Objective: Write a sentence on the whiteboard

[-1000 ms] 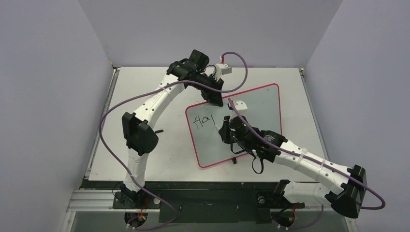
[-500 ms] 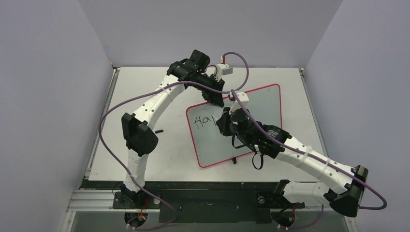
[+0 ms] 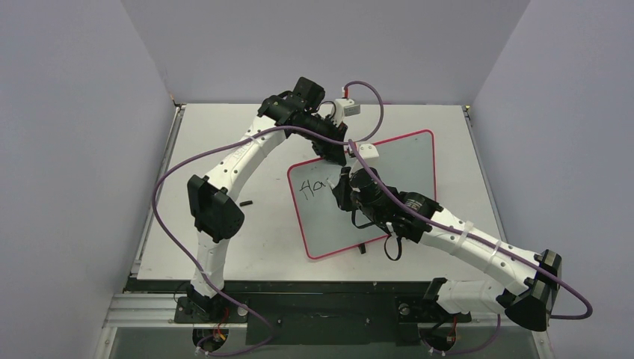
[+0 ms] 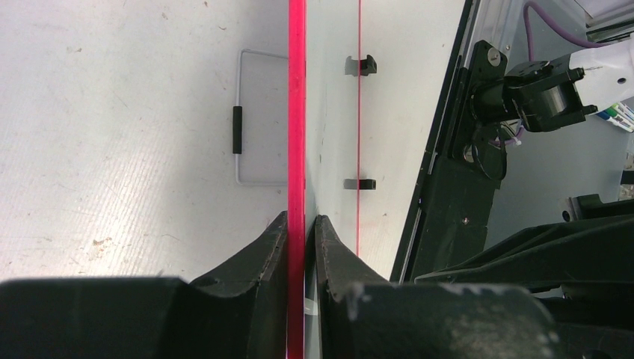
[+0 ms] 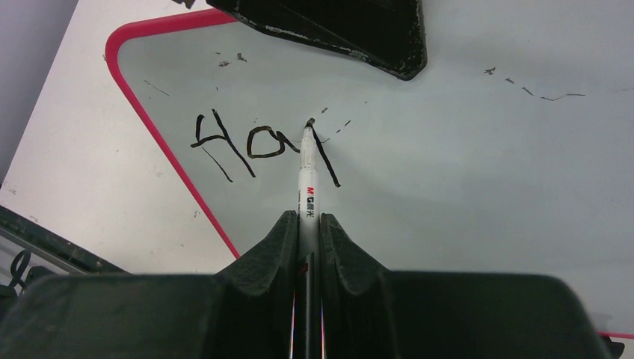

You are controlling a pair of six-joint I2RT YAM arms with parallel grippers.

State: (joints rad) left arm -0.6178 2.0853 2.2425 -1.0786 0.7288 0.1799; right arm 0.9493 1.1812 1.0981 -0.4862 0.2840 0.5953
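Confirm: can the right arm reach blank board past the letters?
Likely yes: its marker touches the whiteboard beside the lettering, bare surface lies beyond, and the left gripper only clamps the rim.

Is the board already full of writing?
No: the whiteboard bears only the first few black letters near its red-rimmed corner, beside the marker tip.

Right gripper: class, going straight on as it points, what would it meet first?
Probably the whiteboard: the marker in the right gripper seems to touch it, tip beside the sentence.
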